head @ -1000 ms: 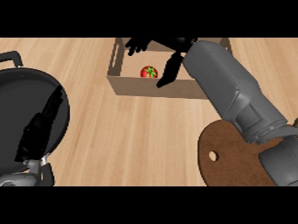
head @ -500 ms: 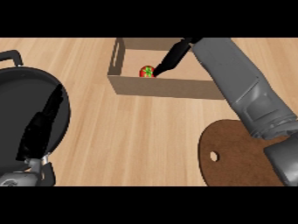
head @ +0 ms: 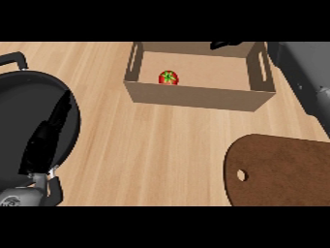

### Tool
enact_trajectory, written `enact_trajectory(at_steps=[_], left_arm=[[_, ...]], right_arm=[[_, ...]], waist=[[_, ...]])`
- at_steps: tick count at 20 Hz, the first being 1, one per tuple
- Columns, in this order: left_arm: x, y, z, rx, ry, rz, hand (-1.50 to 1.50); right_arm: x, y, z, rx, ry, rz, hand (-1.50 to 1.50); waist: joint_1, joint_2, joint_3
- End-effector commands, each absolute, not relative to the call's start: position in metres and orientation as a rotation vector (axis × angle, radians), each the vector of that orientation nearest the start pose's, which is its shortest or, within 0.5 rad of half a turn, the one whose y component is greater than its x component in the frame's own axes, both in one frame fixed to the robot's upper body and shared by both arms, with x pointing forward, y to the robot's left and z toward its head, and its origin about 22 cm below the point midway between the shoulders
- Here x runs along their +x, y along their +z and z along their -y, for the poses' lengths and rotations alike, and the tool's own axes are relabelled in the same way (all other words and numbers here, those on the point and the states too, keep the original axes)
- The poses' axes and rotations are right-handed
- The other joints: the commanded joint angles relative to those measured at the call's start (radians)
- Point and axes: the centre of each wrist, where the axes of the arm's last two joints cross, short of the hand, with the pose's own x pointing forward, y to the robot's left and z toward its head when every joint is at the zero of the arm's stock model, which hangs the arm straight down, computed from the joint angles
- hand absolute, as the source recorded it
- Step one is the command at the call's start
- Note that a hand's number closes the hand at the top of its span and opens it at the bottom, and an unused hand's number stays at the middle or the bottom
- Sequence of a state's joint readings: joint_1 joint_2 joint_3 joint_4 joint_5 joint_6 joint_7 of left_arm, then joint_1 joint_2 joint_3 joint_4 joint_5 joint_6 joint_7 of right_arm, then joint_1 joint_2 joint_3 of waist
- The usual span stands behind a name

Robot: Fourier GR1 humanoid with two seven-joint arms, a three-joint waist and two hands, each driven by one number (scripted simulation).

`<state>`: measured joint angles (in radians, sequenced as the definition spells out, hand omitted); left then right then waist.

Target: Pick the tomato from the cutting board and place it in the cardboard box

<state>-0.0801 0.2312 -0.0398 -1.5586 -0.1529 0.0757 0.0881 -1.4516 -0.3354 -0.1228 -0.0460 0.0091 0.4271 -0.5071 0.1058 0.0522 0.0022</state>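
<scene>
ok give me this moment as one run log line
tomato: inside cardboard box | cutting board: bare | right hand: above box's far wall, holds nothing | left hand: low, by pan

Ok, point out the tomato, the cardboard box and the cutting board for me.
tomato [head: 169, 77], head view, on its red top by the green stem.
cardboard box [head: 196, 97], head view, on its near outer wall.
cutting board [head: 289, 169], head view, on its bare brown surface.

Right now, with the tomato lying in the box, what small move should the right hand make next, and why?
Probably draw the right hand back toward the robot. The tomato already lies inside the cardboard box, apart from the hand, and the cutting board holds nothing, so nothing seems left to carry.
</scene>
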Motion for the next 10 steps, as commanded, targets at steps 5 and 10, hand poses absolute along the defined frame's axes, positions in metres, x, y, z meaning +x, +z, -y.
enact_trajectory(at_steps=[5,10], left_arm=[[0.263,0.032,-0.255,0.299,-0.307,1.563,0.0],[0.265,0.027,-0.247,0.276,-0.309,1.566,0.0]], right_arm=[[0.477,0.211,0.292,0.262,0.41,1.878,-1.5],[0.47,0.222,0.323,0.264,0.473,1.885,-1.5]], waist=[[0.032,0.026,0.003],[0.042,0.038,0.004]])
